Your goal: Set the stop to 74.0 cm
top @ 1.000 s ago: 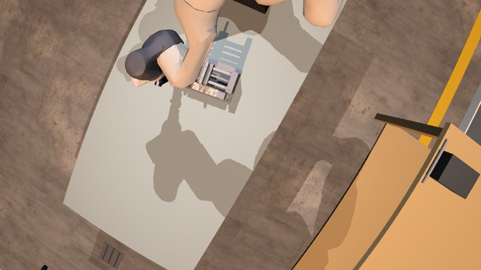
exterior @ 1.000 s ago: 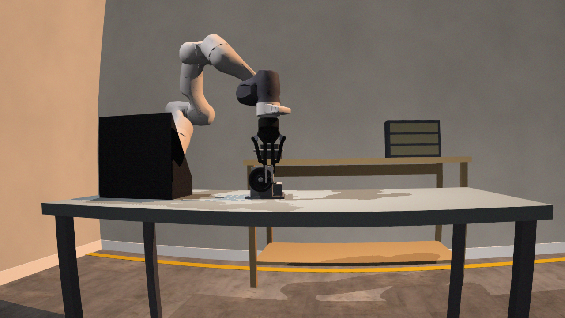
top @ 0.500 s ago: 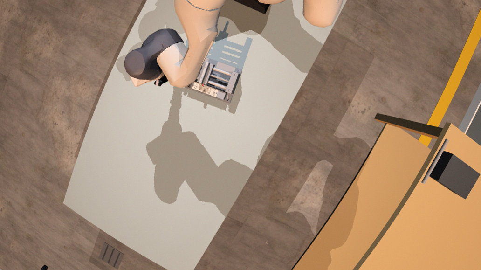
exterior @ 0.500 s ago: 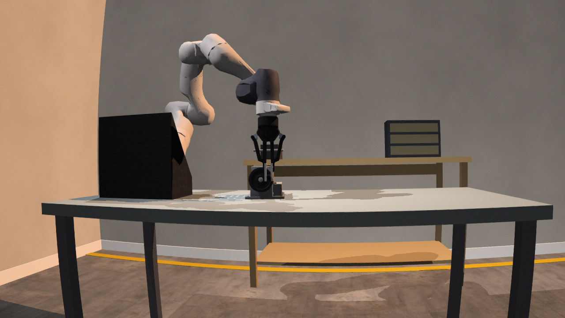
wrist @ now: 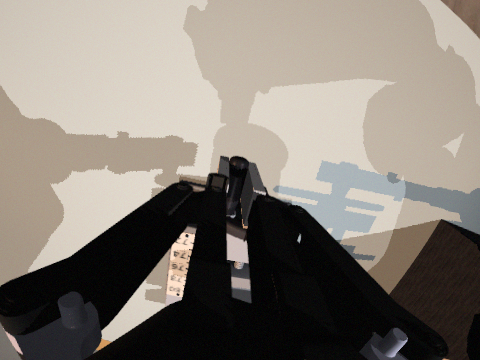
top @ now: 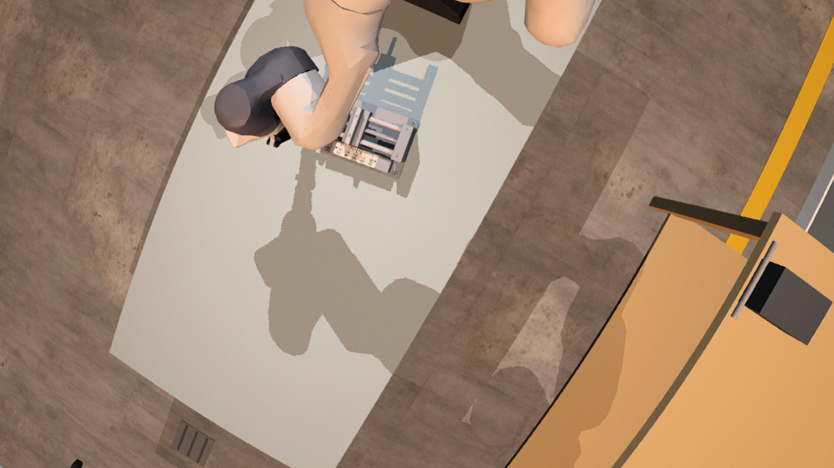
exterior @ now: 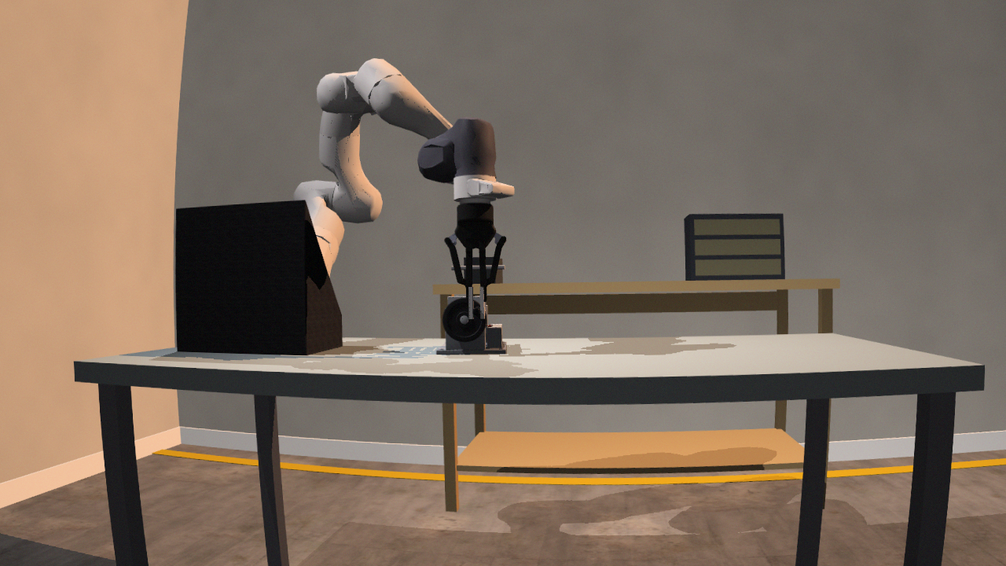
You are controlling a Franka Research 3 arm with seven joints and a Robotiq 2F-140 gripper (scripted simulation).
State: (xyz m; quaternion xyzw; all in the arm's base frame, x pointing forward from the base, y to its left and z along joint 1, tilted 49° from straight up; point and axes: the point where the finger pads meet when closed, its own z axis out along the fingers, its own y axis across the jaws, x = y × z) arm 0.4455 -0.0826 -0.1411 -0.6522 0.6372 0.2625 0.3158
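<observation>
Clearly the task is mid-way at best; the end effector hangs straight down from the wrist and is clenched on the handwheel, its fingers pinched narrowly on something thin at the upper rim, probably the crank grip, though the exterior view is too small to say which part; the wrist view shows the 2 dark fingers drawn together around a slim grey piece directly ahead of the camera, which agrees with a firm hold. The handwheel stands upright at one end of the stop fixture, directly beneath the end effector, and the fixture rests on the pale surface, with the black box well apart to the side where the arm is mounted. A printed scale shows just below and to one side of the fingers, yet its figures are too blurred to read; whether the stop sits at 74.0 cm cannot be told. As a judgement: grasping is done; cranking may or may not be finished; checking the setting and then opening the fingers and withdrawing are left, since release has not yet happened.
</observation>
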